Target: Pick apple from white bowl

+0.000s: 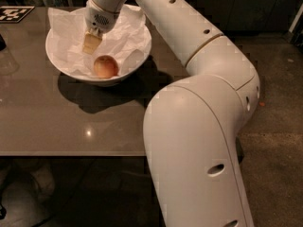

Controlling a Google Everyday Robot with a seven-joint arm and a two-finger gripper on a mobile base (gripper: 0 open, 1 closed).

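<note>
The apple point(105, 66), orange-red and glossy, lies in the white bowl point(57, 63) on crumpled white tissue paper, toward the bowl's front. The bowl stands at the back of the brown table point(71, 126). My gripper point(91, 42) hangs over the bowl's middle, above and to the left of the apple, apart from it. Its tan fingers show as one block with no gap between them, and they hold nothing.
My large white arm point(199, 126) reaches from the lower right across the table's right edge to the bowl. A black-and-white marker tag point(14, 13) lies at the table's back left corner. Dark floor lies to the right.
</note>
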